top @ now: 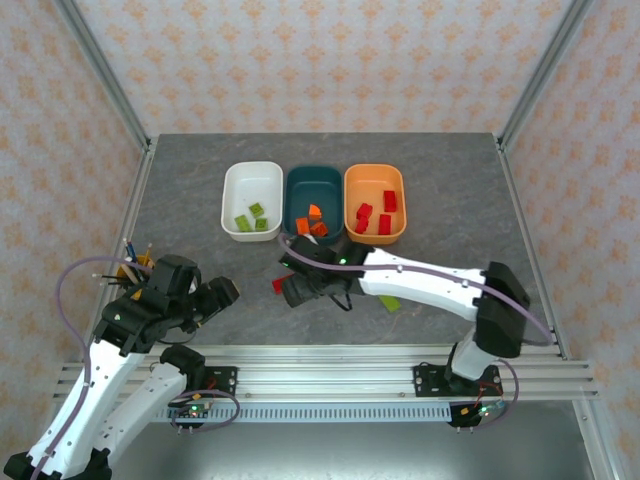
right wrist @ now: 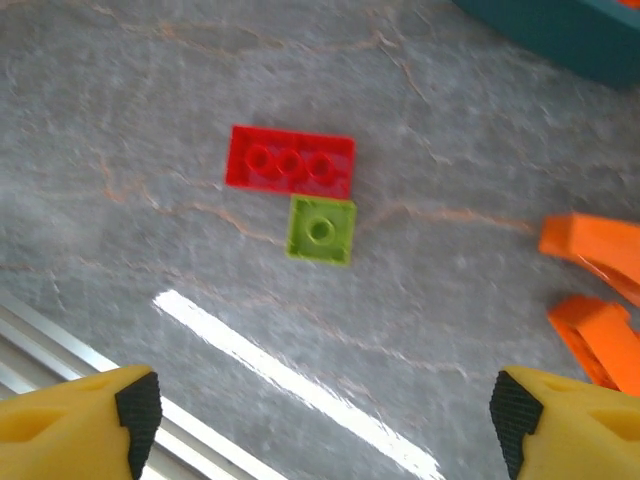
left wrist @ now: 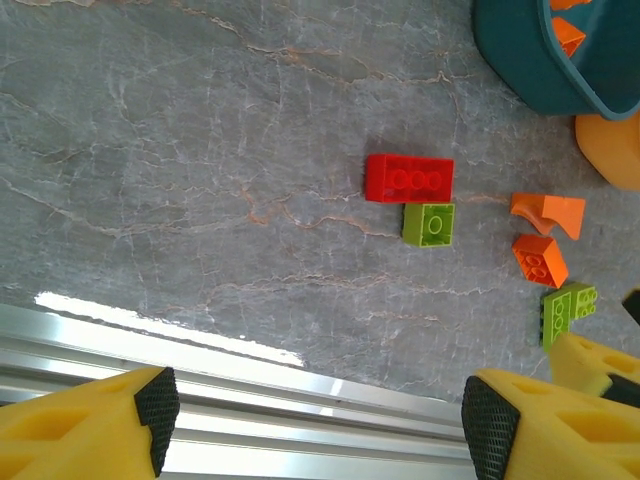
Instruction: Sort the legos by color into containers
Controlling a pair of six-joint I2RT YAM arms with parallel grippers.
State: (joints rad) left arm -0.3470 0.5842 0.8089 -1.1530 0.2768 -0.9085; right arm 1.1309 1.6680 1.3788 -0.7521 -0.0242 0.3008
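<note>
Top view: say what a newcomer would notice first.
Three tubs in a row at the far middle of the table stand out: the white tub with green bricks, the teal tub with orange bricks, the orange tub with red bricks. In front of the teal tub the right gripper hangs open above a loose red brick with a green brick against it.
</note>
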